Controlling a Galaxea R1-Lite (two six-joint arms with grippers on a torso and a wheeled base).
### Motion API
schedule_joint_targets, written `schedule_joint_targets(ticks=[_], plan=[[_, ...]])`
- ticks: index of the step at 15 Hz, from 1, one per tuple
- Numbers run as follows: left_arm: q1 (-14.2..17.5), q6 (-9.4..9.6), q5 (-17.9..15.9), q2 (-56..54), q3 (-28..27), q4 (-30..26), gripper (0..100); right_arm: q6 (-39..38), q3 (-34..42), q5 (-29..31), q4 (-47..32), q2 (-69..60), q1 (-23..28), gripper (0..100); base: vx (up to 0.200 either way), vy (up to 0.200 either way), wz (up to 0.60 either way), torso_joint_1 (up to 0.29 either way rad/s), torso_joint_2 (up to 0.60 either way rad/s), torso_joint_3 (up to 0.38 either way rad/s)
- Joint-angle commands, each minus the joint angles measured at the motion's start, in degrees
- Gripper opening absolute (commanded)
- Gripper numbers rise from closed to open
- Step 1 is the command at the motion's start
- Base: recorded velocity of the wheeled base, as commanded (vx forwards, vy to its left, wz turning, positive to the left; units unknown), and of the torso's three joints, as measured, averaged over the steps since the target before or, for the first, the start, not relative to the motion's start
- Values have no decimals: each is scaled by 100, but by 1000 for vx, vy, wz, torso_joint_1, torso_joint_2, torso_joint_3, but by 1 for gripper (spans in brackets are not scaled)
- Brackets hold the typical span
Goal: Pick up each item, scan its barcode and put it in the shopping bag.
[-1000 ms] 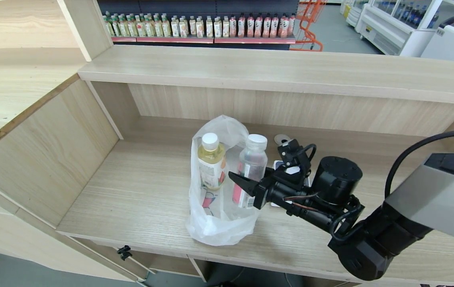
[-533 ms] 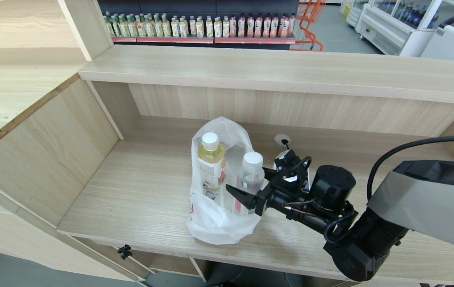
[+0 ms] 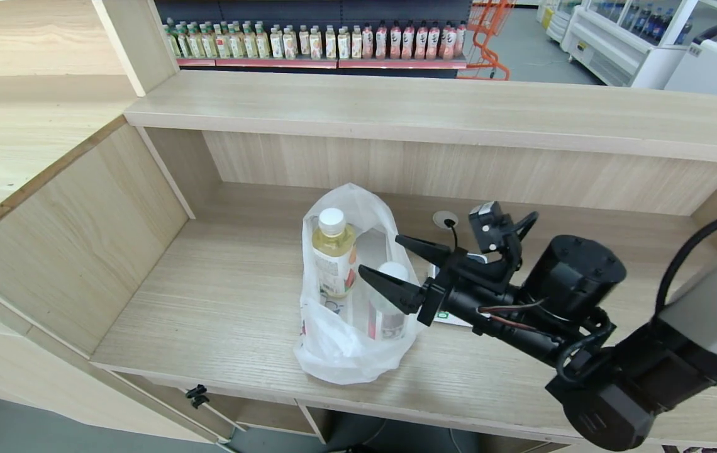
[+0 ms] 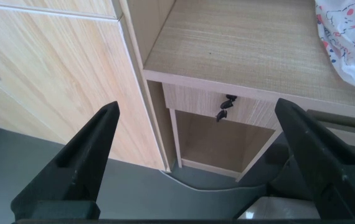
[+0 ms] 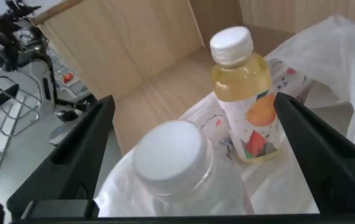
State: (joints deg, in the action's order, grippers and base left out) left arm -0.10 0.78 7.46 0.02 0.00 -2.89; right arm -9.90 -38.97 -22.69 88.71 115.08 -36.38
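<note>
- Head view: bottles are standing upright inside the white shopping bag [image 3: 339, 355], which is sitting open-mouthed on the table [image 3: 220, 302]. The yellow drink bottle [image 3: 333, 251] is rising well above the rim on the robot's left, and the clear bottle [image 3: 389, 305] is sitting lower, just beside it.
- The right tool [image 3: 378, 253] is hovering over the bag's mouth, just above the clear bottle's cap, with its fingers spread and gripping nothing. I am judging that this bottle is already delivered, and that the tool is hanging high so it can clear the thin plastic.
- A white flat device [image 3: 453, 318], possibly the scanner, is lying on the table under the right arm, just beside the bag, which is keeping scanning and bagging close together.
- Left wrist view: the left tool [image 4: 197, 109] is hanging above table height in front of the table [image 4: 240, 37], out of the way, with its fingers spread and empty. It is looking at a black drawer handle [image 4: 225, 107] under the table edge, and a corner of the shopping bag [image 4: 352, 43] is peeking in.
- Right wrist view: the right tool [image 5: 194, 102] is framing both bottles between its spread fingers, touching neither as far as I can tell. The clear bottle [image 5: 168, 152] is showing its white cap closest, the yellow drink bottle [image 5: 246, 99] is standing behind it, and the shopping bag [image 5: 336, 43] is wrapping loosely around both.
- The bag is holding the two bottles with a gap between them, each standing on its own base.
</note>
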Motion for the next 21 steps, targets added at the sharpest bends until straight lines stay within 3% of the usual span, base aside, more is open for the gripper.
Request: schedule_joint_targets(ticks=[1, 3, 6, 7, 9, 10, 12, 17, 18, 21], plan=[[1, 1, 1, -2, 0, -1, 100, -214, 408, -8, -275, -935, 8, 100, 0, 0, 0, 0, 0, 0], [1, 1, 1, -2, 0, -1, 100, -328, 804, 1, -653, -1629, 69, 100, 0, 0, 0, 0, 0, 0], [1, 1, 1, -2, 0, -1, 100, -258, 1603, 1, -1198, -2631, 553, 100, 0, 0, 0, 0, 0, 0], [1, 1, 1, -2, 0, -1, 100, -3, 2008, 63, -1699, -3334, 1265, 100, 0, 0, 0, 0, 0, 0], [1, 1, 1, -2, 0, -1, 100, 67, 2307, 203, -2991, -4565, 1607, 100, 0, 0, 0, 0, 0, 0], [1, 1, 1, -2, 0, -1, 100, 225, 2790, 792, -4362, -5918, 1915, 100, 0, 0, 0, 0, 0, 0], [1, 1, 1, -2, 0, -1, 100, 630, 3581, 1724, -6050, -7676, 2275, 100, 0, 0, 0, 0, 0, 0], [1, 1, 1, -2, 0, -1, 100, 1166, 3897, 1873, -7729, -10304, 3488, 100, 0, 0, 0, 0, 0, 0], [1, -8, 1, -2, 0, -1, 100, 1113, 3862, 1838, -8827, -11359, 3770, 100, 0, 0, 0, 0, 0, 0], [1, 1, 1, -2, 0, -1, 100, 1359, 3897, 1829, -8678, -11508, 3620, 100, 0, 0, 0, 0, 0, 0]])
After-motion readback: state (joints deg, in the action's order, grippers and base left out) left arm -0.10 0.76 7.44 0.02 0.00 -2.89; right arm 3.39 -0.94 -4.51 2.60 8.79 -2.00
